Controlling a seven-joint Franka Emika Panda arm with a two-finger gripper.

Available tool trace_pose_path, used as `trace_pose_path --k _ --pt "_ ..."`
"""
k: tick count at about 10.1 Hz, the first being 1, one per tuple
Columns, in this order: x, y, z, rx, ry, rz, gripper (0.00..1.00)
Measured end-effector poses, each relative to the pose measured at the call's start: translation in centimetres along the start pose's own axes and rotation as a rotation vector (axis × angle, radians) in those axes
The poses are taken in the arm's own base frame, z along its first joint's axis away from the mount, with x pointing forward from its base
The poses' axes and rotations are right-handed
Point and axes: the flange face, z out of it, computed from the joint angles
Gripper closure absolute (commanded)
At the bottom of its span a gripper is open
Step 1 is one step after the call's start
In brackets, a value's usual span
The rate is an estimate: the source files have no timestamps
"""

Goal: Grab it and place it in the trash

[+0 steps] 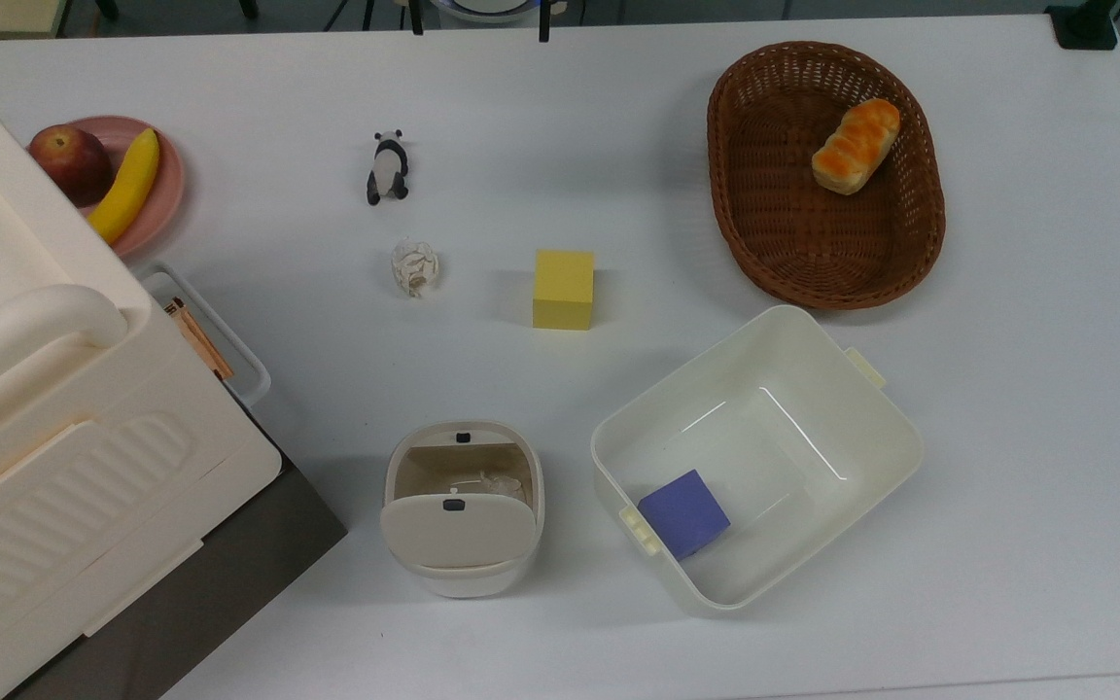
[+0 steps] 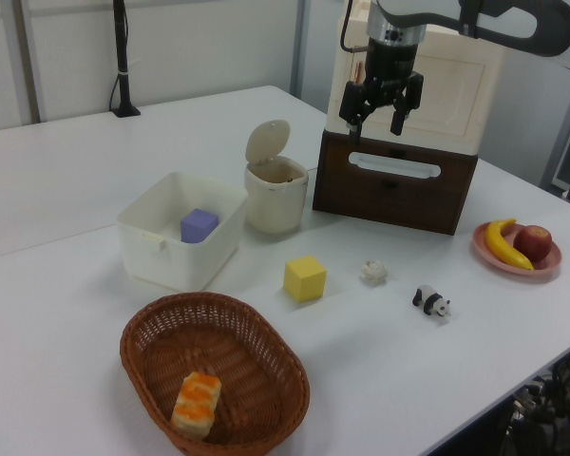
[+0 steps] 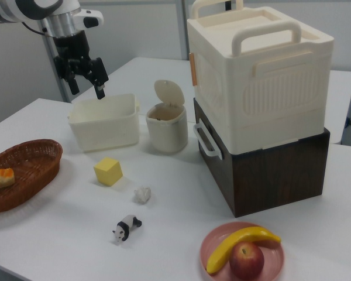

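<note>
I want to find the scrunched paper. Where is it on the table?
In the top view, the paper ball lies on the white table, just below the panda figurine and to the left of the yellow block.
</note>
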Motion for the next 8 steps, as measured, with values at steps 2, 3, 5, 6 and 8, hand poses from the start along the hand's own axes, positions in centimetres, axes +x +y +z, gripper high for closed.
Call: trace_pose_path --k 2,3,5,6,8 --pt "-0.1 -0.7 0.7 -0.001 -0.015 0.018 0.00" --pt "-0.1 -0.8 1.0 -0.002 -0.021 0.024 0.00" --pt "0.0 -0.8 1.3 -0.003 -0.027 0.025 0.00" --pt "0.0 -0.8 1.4 -0.003 -0.031 0.025 0.00" --pt "0.3 -0.8 2.0 -0.004 -0.041 0.026 0.00"
